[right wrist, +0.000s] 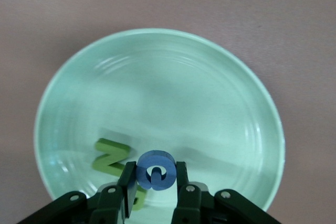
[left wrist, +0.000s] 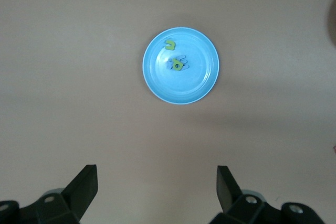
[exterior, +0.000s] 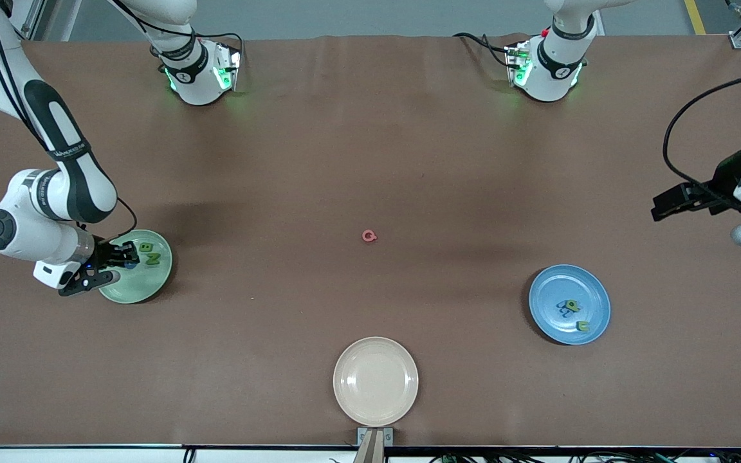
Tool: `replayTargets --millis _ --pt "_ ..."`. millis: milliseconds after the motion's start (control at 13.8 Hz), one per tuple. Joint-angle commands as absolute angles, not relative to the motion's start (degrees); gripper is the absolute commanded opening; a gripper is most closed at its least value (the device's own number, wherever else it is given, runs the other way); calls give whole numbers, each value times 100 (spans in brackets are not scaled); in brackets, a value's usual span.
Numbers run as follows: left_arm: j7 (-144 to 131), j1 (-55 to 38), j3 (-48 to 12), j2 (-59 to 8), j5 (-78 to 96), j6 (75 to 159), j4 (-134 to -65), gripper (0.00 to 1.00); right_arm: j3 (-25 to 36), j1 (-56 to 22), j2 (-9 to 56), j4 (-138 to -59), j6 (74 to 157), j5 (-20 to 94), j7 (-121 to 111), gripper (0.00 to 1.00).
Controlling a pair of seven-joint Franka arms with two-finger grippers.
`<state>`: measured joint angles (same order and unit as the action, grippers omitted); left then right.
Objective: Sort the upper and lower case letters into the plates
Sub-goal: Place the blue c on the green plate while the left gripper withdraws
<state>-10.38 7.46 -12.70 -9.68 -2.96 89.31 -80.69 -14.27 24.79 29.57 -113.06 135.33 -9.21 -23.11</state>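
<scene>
The pale green plate (exterior: 142,286) lies toward the right arm's end of the table with a green B (exterior: 145,247) and a green N (exterior: 153,259) in it. My right gripper (exterior: 125,254) hangs just over this plate (right wrist: 157,87), shut on a blue letter (right wrist: 156,170) held flat between its fingers, beside the N (right wrist: 110,158). The blue plate (exterior: 541,302) lies toward the left arm's end and holds green and blue letters (left wrist: 178,65). A pink letter (exterior: 369,236) lies on the bare table between the plates. My left gripper (exterior: 660,209) (left wrist: 157,177) waits open and empty, up off the table.
A beige cream plate (exterior: 375,381) with nothing in it sits at the table edge nearest the front camera. A brown mat (exterior: 370,148) covers the table. Both arm bases (exterior: 200,74) stand along the edge farthest from the camera.
</scene>
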Motion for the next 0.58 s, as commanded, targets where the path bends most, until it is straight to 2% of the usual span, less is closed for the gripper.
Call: replayTargets --millis 0,145,217,289,361,506 --pt "-722 81 -521 -528 -193 8886 -8471 100 -1433 2593 3041 -11373 13746 -1151 -2408 24" --pt "-239 26 -396 -230 -141 8921 -8866 100 -1433 2610 3041 -11382 13764 -1160 -2408 26" --pt "-220 18 -387 -115 -132 8947 -8990 100 -1433 2610 3041 -11408 13738 -1160 -2400 34" --pt "-211 -61 -369 -27 -149 8947 -9009 100 -1441 2593 3024 -11408 13685 -1151 -2382 64" --pt "-167 -114 -282 26 -158 8947 -9026 100 -1450 2584 2954 -11408 13598 -1143 -2338 84" --pt "-158 -123 -237 70 -158 8903 -9026 100 -1538 2523 2604 -11382 12994 -1082 -2190 92"
